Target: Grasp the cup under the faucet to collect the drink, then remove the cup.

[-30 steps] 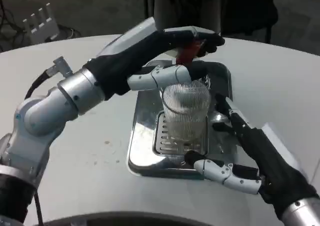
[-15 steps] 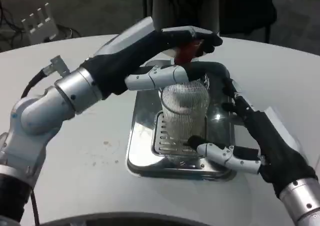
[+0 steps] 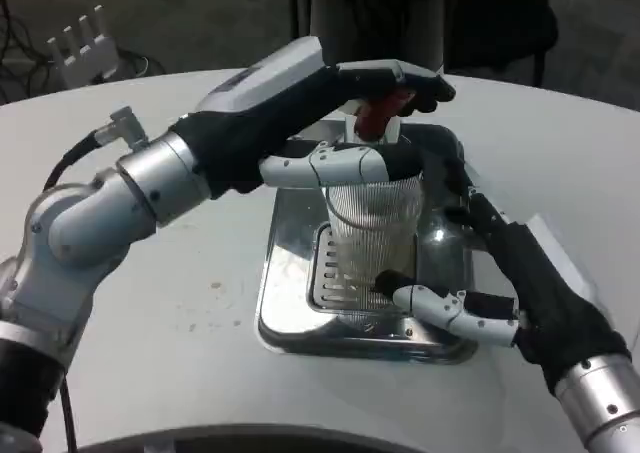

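from my seat the cup (image 3: 373,228) is the clear ribbed one, standing upright on the slotted grate (image 3: 335,273) of the shiny metal drip tray (image 3: 290,313), pretty much in the middle of the white table (image 3: 180,333). it sits right below the red faucet handle (image 3: 378,113), which pokes out just above its rim. my left hand (image 3: 350,123) is reaching in from the left, up high: its upper fingers lie over the red handle, and one lower white finger (image 3: 325,165) stretches across the near side of the cup's rim. i honestly can't tell whether that hand is actually clamping the handle or just lying on it, since the fingers cover the contact. my right hand (image 3: 500,283) comes in from the lower right with the palm facing the cup. fingers are spread apart, not wrapped round anything: one white finger (image 3: 445,308) is held well above the tray's front part with its dark tip near the cup, and the upper fingers (image 3: 455,188) run up beside the cup's right wall. looks like touching or nearly so, but not a closed grasp. behind the tray there's the dispenser's pale body (image 3: 375,13), and a white slotted rack thing (image 3: 78,41) sits on the floor at top left.
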`<state>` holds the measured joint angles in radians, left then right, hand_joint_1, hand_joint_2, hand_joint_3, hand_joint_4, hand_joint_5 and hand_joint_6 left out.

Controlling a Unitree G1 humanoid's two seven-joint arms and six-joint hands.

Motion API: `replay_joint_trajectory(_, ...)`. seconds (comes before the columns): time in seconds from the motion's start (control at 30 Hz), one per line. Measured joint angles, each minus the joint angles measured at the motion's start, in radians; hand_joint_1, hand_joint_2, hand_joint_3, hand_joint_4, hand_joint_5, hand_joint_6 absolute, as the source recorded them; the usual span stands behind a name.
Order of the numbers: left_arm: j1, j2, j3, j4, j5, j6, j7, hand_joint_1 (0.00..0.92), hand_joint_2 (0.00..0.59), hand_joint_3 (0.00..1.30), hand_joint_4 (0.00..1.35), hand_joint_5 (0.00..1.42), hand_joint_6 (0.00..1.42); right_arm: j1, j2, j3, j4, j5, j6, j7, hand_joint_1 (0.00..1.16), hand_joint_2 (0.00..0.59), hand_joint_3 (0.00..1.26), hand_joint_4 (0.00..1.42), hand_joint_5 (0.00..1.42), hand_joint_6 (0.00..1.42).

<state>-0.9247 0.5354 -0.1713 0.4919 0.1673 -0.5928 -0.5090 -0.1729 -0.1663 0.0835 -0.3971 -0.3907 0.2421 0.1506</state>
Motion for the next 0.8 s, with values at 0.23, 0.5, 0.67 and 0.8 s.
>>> replay_joint_trajectory(0.23,-0.015,0.007,-0.011,0.023,0.037,-0.035,0.018,0.000,0.113,0.30,0.28,0.29,0.27,-0.005,-0.003,0.001,0.023,0.004,0.000,-0.007,0.70,0.204,0.03,0.05,0.11,0.14)
replay_joint_trajectory(0.5,-0.025,0.009,-0.030,0.042,0.044,-0.054,0.029,0.000,0.113,0.30,0.28,0.29,0.27,-0.026,0.000,0.011,0.067,0.005,-0.008,-0.035,0.69,0.211,0.03,0.05,0.11,0.14)
replay_joint_trajectory(0.67,-0.032,0.009,-0.039,0.052,0.043,-0.056,0.029,0.000,0.113,0.31,0.28,0.28,0.27,-0.053,0.008,0.013,0.134,0.021,-0.041,-0.070,0.68,0.213,0.02,0.05,0.11,0.14)
replay_joint_trajectory(0.8,-0.034,0.010,-0.042,0.057,0.044,-0.060,0.036,0.000,0.113,0.31,0.29,0.28,0.27,-0.080,0.025,0.018,0.196,0.026,-0.078,-0.111,0.68,0.213,0.01,0.05,0.11,0.14)
